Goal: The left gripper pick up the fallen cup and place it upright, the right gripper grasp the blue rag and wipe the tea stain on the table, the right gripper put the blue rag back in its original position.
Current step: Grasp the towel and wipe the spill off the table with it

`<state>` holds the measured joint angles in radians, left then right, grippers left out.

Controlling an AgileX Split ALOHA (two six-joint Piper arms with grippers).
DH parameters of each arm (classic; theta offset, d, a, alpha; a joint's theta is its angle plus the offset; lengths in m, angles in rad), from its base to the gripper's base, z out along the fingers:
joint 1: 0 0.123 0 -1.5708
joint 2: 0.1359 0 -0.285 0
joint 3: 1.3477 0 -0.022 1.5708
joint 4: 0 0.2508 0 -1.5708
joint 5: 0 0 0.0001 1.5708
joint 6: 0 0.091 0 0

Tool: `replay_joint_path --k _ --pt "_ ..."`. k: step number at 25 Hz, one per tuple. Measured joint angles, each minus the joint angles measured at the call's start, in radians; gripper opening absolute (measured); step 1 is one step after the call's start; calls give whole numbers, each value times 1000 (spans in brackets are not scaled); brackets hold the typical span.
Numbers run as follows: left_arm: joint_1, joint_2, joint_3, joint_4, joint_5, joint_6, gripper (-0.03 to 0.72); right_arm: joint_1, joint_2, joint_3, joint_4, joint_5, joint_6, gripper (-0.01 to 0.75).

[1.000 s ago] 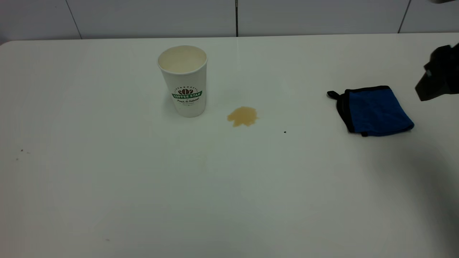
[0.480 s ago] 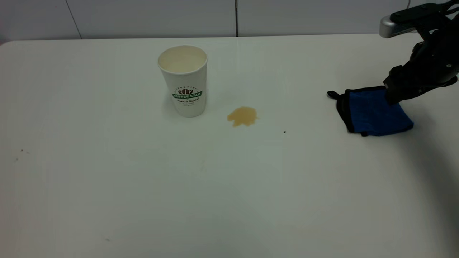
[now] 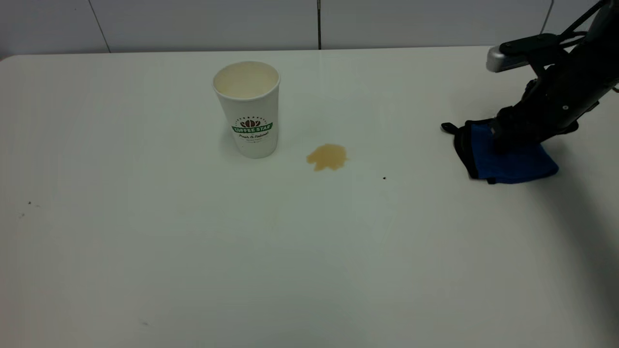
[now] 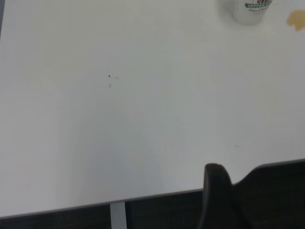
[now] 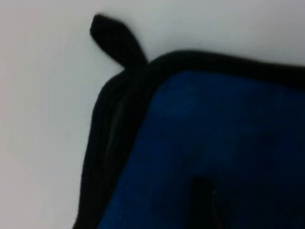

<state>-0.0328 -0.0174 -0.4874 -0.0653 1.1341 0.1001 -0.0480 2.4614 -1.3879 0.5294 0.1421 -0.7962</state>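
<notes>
The cup (image 3: 249, 108) stands upright on the table (image 3: 193, 241), left of centre; its base also shows in the left wrist view (image 4: 249, 10). The tan tea stain (image 3: 328, 156) lies just right of the cup. The blue rag (image 3: 508, 162) lies flat at the right, its black loop (image 3: 448, 127) pointing left. My right gripper (image 3: 505, 140) is down on the rag's far half, touching it. The rag fills just over half of the right wrist view (image 5: 214, 133). My left gripper (image 4: 217, 193) is out of the exterior view, back by the table's near left edge.
A tiny black speck (image 3: 384, 178) lies between the stain and the rag. A white tiled wall (image 3: 319, 24) runs behind the table's far edge. A few faint specks (image 3: 29, 203) dot the left side.
My right arm has come in from the right edge and dropped onto the blue rag. The cup, the stain and the rag have not moved.
</notes>
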Motion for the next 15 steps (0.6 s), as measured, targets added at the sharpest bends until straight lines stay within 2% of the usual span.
replay_joint_path --k 3,5,8,10,11,15 --pt "0 0 0 0 0 0 456 12 11 -7 1 -12 -7 558" --pt "0 0 0 0 0 0 456 24 16 -8 1 -33 -7 510" --pt "0 0 0 0 0 0 456 56 19 -8 1 -64 -7 309" --pt "0 0 0 0 0 0 456 85 21 -8 1 -90 -7 122" --pt "0 0 0 0 0 0 456 100 23 -9 2 -103 -7 75" --pt "0 0 0 0 0 0 456 182 42 -53 2 -120 -8 47"
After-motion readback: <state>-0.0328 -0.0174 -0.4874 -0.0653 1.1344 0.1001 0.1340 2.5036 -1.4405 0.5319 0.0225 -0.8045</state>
